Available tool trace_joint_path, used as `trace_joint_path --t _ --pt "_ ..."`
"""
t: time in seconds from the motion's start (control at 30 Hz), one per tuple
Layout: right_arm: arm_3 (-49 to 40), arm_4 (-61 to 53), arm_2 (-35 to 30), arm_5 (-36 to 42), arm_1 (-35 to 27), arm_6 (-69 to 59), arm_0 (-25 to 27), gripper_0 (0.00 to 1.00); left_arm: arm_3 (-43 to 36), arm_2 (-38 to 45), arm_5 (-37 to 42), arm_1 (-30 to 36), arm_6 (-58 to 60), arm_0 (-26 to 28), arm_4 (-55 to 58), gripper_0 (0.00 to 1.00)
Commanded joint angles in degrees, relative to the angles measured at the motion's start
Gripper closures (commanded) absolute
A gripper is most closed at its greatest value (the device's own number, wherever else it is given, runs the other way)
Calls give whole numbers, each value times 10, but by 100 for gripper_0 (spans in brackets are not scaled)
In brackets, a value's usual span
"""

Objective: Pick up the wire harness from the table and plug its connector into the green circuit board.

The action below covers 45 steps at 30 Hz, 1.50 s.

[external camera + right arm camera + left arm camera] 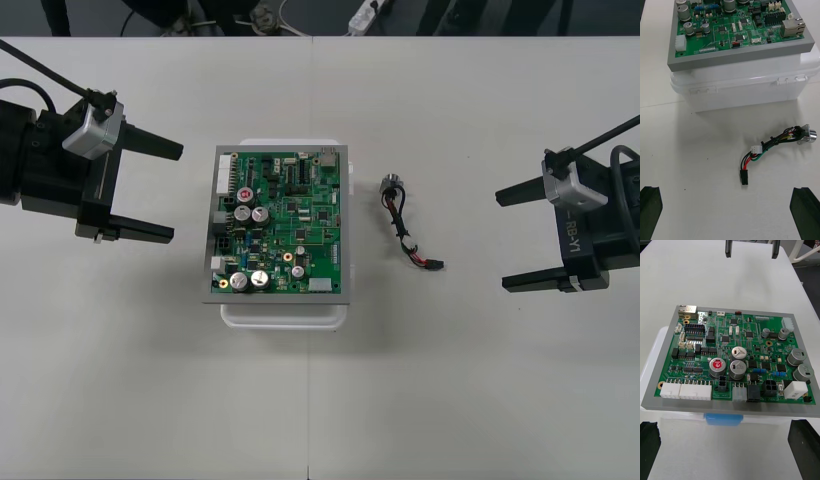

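Now the right gripper [502,241] stands over the table [480,400] at the right side. Its two black fingers [804,210] are spread wide and nothing is between them. It points toward the middle of the table.

In front of it lies the wire harness [405,235], flat on the table, between this gripper and the green circuit board [280,225] and touching neither of them. The black plug [744,177] is the end of the harness nearest to the right gripper, and it lies free on the table, not in the board. From the plug the thin red, black and green wires [767,148] run in a bend, past a small white connector [757,149], to the round metal socket [808,135]. The socket rests on its side near the right edge of the board's base.

The left gripper [176,193] is at the left side of the table. Its fingers [805,448] are also far apart and hold nothing. It points at the board, which is just ahead of it.

The board sits on a grey plate [688,407], and this plate lies on top of a white base [285,312] in the middle of the table. On the board I can see several round silver capacitors [738,352] and white connectors [687,391] along the edge that faces the left gripper.
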Motion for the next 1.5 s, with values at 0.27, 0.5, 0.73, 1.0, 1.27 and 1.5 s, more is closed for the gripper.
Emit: trace_joint_path --t 0.27,0.5,0.73,1.0,1.27,1.5 --pt "-37 8 -22 0 16 8 -3 0 -16 -7 -17 26 -24 -23 9 0" --pt "-37 16 -20 0 17 5 -3 0 -12 -8 -17 19 -23 -19 20 0" --pt "-37 31 -11 0 17 2 -6 0 -12 -8 -17 29 -15 -19 36 0" --pt "-50 75 6 0 17 -13 -12 0 -13 -8 -17 39 2 -30 41 0" --pt "-51 101 23 0 17 -27 -23 0 -13 -11 -17 38 19 -53 34 0" --pt "-60 152 54 0 17 -41 -38 0 -12 -43 -17 50 38 -81 34 0"
